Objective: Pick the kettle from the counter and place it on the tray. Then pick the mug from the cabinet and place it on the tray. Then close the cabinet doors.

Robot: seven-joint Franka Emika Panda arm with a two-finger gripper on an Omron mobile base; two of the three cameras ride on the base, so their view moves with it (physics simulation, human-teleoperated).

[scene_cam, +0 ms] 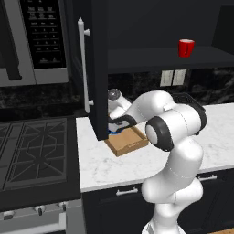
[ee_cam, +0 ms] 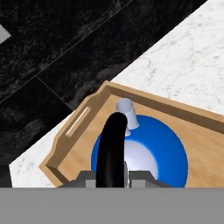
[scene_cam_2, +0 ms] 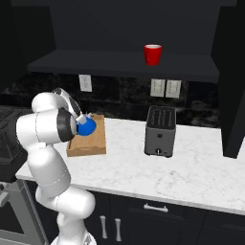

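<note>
The blue kettle point(ee_cam: 157, 148) sits low over the wooden tray point(ee_cam: 94, 131), inside its raised edges; whether it rests on the tray floor I cannot tell. My gripper point(ee_cam: 113, 178) is shut on its black handle point(ee_cam: 111, 144). From the right base, the kettle point(scene_cam_2: 87, 128) shows at the tray's point(scene_cam_2: 91, 142) far end, under my gripper point(scene_cam_2: 84, 119). In the left base view the arm hides most of the kettle point(scene_cam: 114, 132) on the tray point(scene_cam: 129, 142). The red mug point(scene_cam_2: 152, 54) stands on the shelf of the open cabinet point(scene_cam_2: 124, 64).
The left cabinet door point(scene_cam: 98, 68), with its silver bar handle point(scene_cam: 83, 64), hangs open just left of my hand. The right door point(scene_cam_2: 233, 95) stands open too. A dark grey toaster point(scene_cam_2: 160, 130) sits on the counter point(scene_cam_2: 191, 167). The stove point(scene_cam: 32, 155) lies to the left.
</note>
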